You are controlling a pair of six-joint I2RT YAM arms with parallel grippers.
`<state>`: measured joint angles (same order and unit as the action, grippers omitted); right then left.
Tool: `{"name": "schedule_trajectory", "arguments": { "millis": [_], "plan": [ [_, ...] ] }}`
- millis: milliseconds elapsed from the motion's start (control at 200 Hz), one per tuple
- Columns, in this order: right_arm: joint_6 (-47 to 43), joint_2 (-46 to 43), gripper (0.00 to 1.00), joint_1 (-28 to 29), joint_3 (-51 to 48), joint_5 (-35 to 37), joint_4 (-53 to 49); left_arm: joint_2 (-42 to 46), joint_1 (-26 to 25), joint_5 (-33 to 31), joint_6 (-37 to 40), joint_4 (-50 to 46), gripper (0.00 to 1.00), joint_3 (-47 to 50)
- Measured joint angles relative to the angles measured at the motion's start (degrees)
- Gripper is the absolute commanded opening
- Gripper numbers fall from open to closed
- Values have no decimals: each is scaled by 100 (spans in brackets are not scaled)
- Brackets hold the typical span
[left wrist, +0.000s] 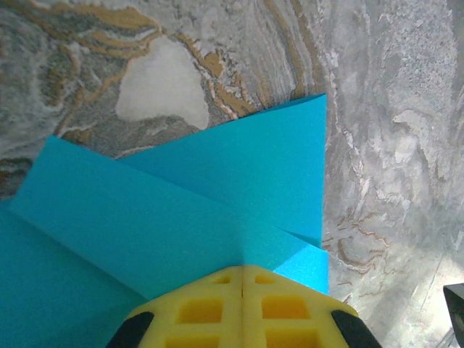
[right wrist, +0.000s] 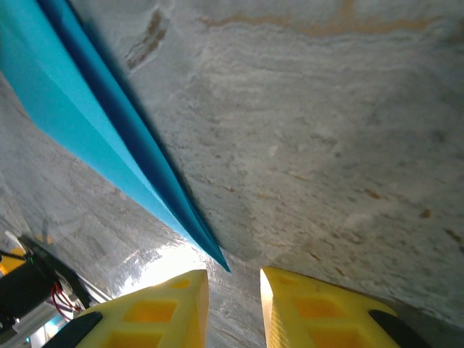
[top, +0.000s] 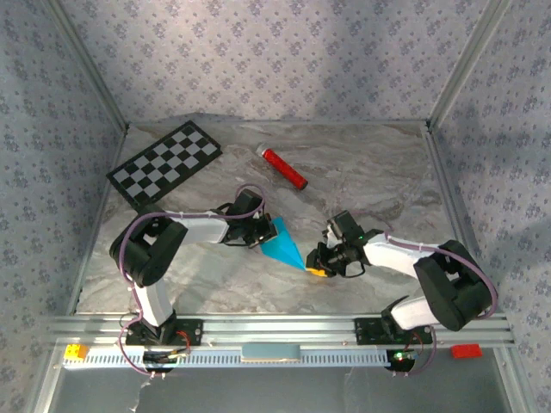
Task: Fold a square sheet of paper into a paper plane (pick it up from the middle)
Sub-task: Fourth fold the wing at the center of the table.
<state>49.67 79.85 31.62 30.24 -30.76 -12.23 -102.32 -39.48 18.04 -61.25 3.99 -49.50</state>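
1. The paper plane (top: 282,247) lies flat on the table (top: 379,181), its wide end under the left gripper (left wrist: 241,274) and its nose at the right gripper (right wrist: 233,278). Main risk: we drag the paper and the layers spring open.
2. The left fingers are pressed together and seem to bear on the folds. If they slip, the creases shift.
3. The right fingers stand slightly apart with nothing between them. If we close off-line, we crumple the nose.
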Motion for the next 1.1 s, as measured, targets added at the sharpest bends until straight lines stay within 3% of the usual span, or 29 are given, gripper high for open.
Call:
{"name": "schedule_trajectory", "arguments": {
  "millis": [210, 455, 960, 1099],
  "plan": [
    [916, -332, 27, 83, 103, 367, -271, 0, 0, 24, -37, 22, 2, 11],
    [837, -393, 27, 144, 1064, 603, -874, 0, 0, 44, -37, 24, 2, 20],
    [579, -726, 31, 162, 601, 874, -675, 0, 13, 79, 13, 15, 2, 20],
    [584, -745, 25, 234, 258, 839, -275, 0, 15, 83, 11, 59, 2, 55]
  ]
}}
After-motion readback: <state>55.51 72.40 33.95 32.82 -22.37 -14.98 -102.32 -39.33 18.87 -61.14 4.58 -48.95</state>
